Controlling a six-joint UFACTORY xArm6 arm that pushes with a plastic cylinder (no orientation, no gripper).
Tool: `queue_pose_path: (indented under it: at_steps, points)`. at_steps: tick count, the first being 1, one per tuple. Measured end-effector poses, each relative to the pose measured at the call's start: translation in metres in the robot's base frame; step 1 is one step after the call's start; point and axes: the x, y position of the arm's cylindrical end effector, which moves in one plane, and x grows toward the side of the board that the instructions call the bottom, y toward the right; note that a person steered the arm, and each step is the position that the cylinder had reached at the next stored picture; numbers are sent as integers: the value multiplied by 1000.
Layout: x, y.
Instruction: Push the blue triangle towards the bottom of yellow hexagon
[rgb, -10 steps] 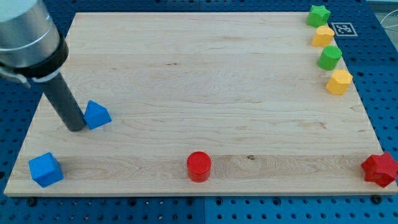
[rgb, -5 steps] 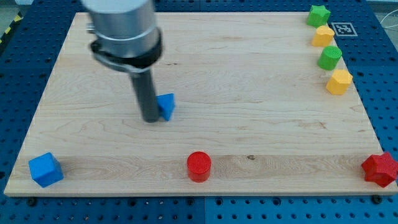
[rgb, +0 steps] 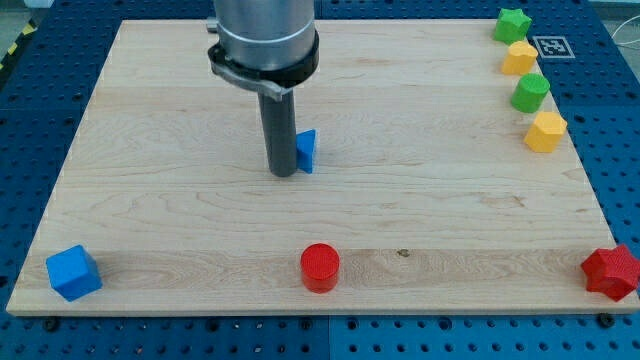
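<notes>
The blue triangle (rgb: 306, 150) lies a little left of the board's middle. My tip (rgb: 284, 173) touches its left side, and the rod hides part of the block. The yellow hexagon (rgb: 546, 131) sits near the board's right edge, far to the right of the triangle and slightly higher in the view.
Near the right edge stand a green star (rgb: 512, 23), a yellow block (rgb: 519, 57) and a green block (rgb: 530, 92), all above the yellow hexagon. A red star (rgb: 611, 272) is at bottom right, a red cylinder (rgb: 320, 267) at bottom middle, a blue cube (rgb: 73, 272) at bottom left.
My tip and the blue triangle have slid from the board's left side rightwards and a little up. The other blocks have not moved.
</notes>
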Motion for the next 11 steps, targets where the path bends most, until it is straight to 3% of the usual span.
queue_pose_path:
  at_steps: [3, 5, 8, 11]
  points:
    - [-80, 55]
    - [-33, 126]
    - [-35, 77]
    - [8, 107]
